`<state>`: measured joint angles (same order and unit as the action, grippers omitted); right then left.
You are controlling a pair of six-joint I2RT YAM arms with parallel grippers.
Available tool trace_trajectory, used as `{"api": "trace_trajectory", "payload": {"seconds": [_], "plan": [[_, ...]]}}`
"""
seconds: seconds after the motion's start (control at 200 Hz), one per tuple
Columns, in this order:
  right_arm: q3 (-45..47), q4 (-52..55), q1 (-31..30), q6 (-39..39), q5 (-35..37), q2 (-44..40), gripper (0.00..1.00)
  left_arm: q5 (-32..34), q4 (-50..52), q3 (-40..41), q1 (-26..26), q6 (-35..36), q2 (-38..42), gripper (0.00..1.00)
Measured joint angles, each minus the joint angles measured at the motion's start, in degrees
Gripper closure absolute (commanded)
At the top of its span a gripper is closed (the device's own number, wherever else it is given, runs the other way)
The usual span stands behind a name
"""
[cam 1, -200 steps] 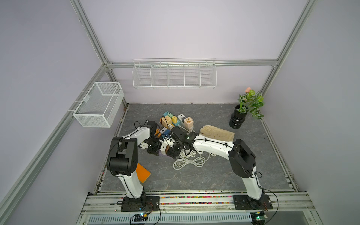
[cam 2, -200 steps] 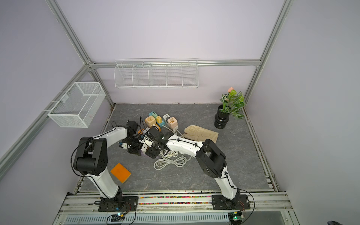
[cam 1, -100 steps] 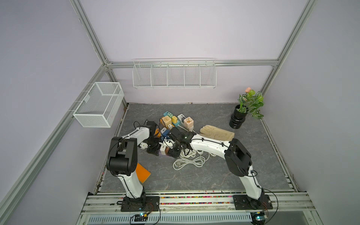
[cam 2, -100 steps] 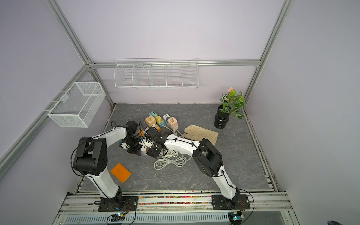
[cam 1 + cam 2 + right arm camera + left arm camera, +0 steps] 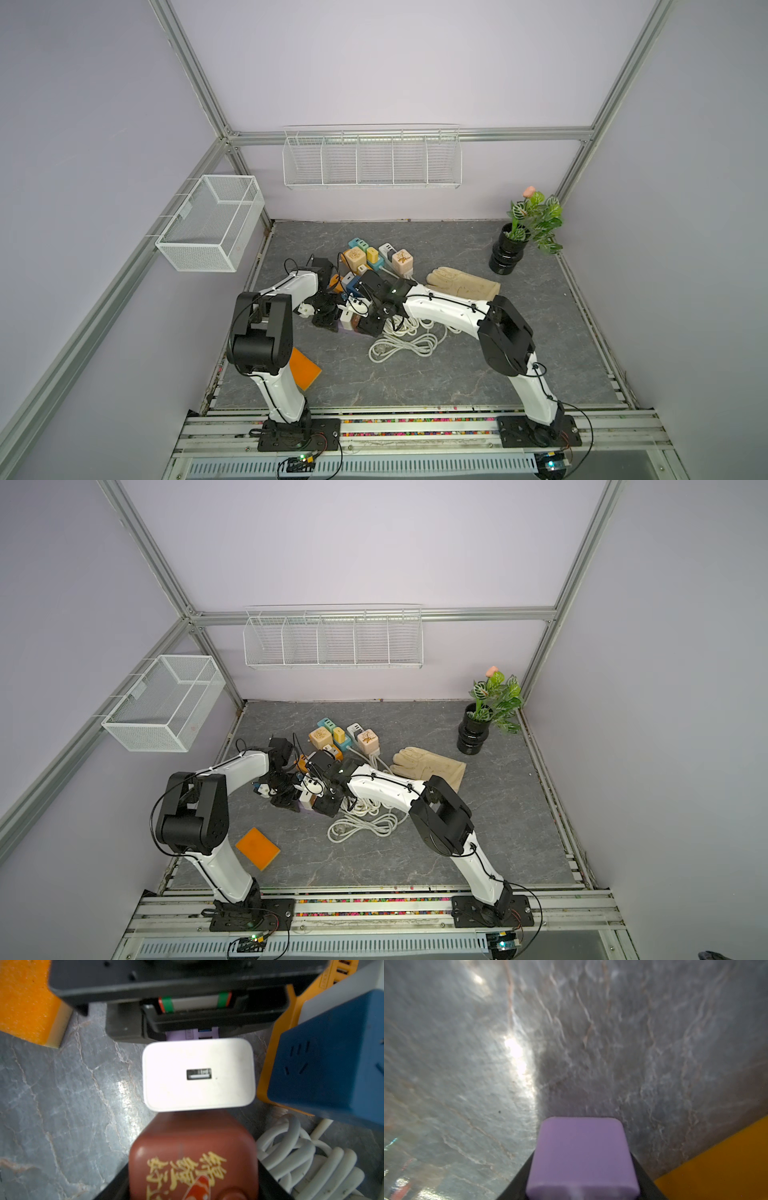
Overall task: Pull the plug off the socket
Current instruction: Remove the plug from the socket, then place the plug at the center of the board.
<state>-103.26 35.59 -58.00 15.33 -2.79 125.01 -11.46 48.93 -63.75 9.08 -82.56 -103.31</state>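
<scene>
The left end effector (image 5: 582, 1185) pinches a lilac rounded plastic socket cube (image 5: 581, 1147); the right end effector (image 5: 193, 1187) clamps a red-brown gold-lettered cube (image 5: 193, 1155) beside a white USB charger (image 5: 198, 1088).

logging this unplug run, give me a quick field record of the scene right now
left gripper: fingers shut on purple cube
right gripper: fingers shut on red-brown cube
white charger: between both cubes, usb port toward right wrist camera
plug pulled free: cannot tell
nearby: blue cube, white cable coil, orange sponge, glove
</scene>
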Motion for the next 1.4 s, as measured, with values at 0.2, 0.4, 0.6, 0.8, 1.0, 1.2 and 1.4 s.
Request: {"api": "trace_trajectory", "payload": {"seconds": [0.2, 0.4, 0.6, 0.8, 1.0, 1.2, 1.4], "plan": [[-1.66, 2.12, 0.11, -0.09, -1.07, 0.17, 0.88, -0.46, 0.61, -0.11, -0.09, 0.44, 0.00, 1.00], [-5.29, 5.55, 0.46, -1.46, -2.38, 0.87, 0.89, 0.20, 0.68, -0.11, -0.07, 0.57, 0.00, 1.00], [-13.25, 10.10, 0.55, -4.15, -3.56, 1.79, 0.89, 1.33, 0.46, -0.13, 0.04, 0.55, -0.04, 1.00], [-11.06, 9.99, 0.50, -7.63, -4.68, 0.94, 0.88, 1.38, 0.44, -0.13, 0.09, 0.57, -0.04, 1.00], [3.63, 4.92, -1.68, -14.43, -9.09, -7.13, 0.87, 1.25, 0.17, -0.13, 0.09, 0.79, -0.09, 1.00], [10.93, -4.81, -8.96, -23.41, -15.67, -9.88, 0.85, 1.16, 0.07, -0.13, 0.09, 1.14, -0.09, 1.00], [13.38, -15.13, -11.10, -32.76, -20.61, -8.20, 0.82, 1.11, -0.35, -0.13, 0.09, 1.95, -0.09, 1.00]]}}
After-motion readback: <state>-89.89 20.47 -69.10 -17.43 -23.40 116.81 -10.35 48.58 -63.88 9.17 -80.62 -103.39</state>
